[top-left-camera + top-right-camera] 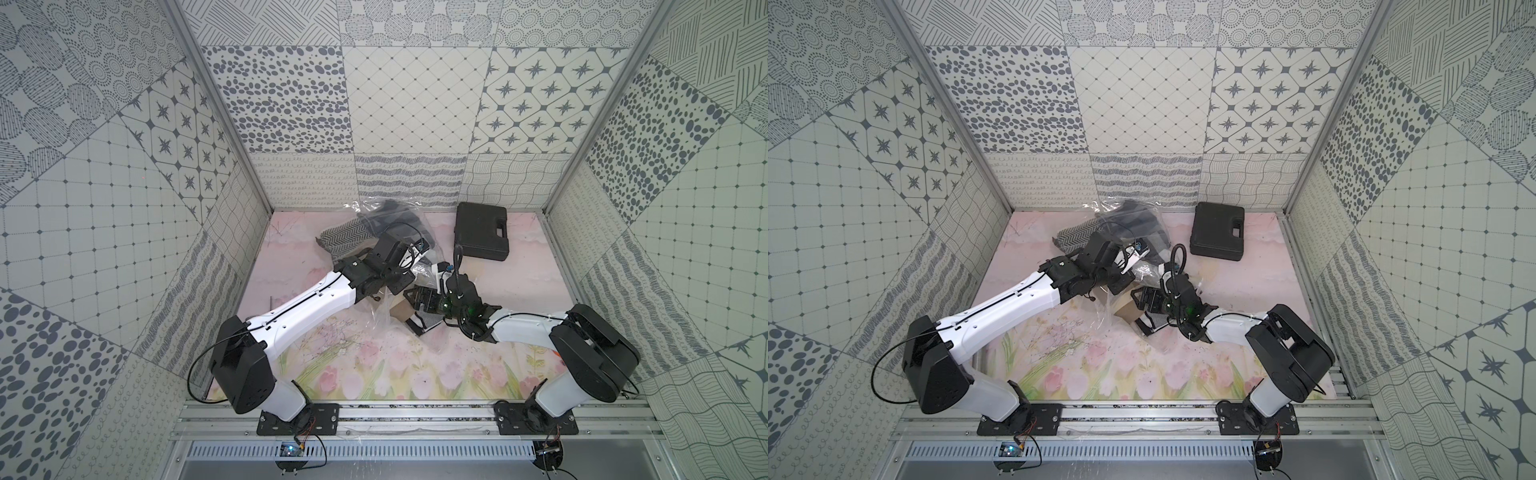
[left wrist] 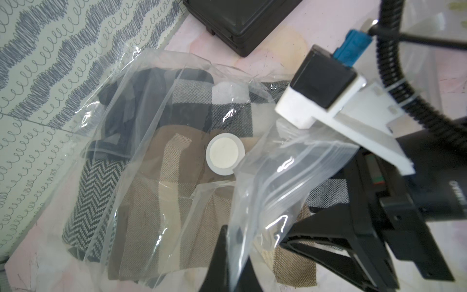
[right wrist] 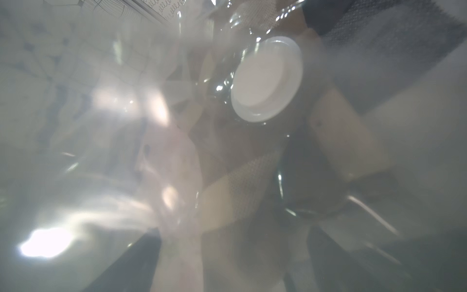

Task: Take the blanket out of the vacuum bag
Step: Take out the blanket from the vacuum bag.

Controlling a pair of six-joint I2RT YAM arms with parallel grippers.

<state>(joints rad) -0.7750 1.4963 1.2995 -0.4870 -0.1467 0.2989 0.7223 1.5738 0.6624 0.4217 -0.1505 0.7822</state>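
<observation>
Patterned grey-and-white walls (image 1: 415,95) enclose a pink floral table mat (image 1: 532,299). The left arm stretches far toward centre, its left gripper (image 2: 228,237) pinched on the zip edge of the vacuum bag (image 2: 290,177). The right arm bends in from the right, its right gripper (image 1: 417,303) spread wide at the bag's mouth. The blanket (image 1: 344,239) lies mostly inside, far centre, left of a black hard case (image 1: 482,230).

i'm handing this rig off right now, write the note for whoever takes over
Left gripper: shut on the zip edge of the vacuum bag, holding it up.
Right gripper: open, low at the bag's mouth, gripping nothing that I can see.
Blanket: mostly inside the bag, under the white valve cap; a corner seems to poke out by the right gripper.
Black case: near the back wall, apart from the bag.
Done: mouth appears open.
Left: grip the blanket and pull it fully out.
</observation>
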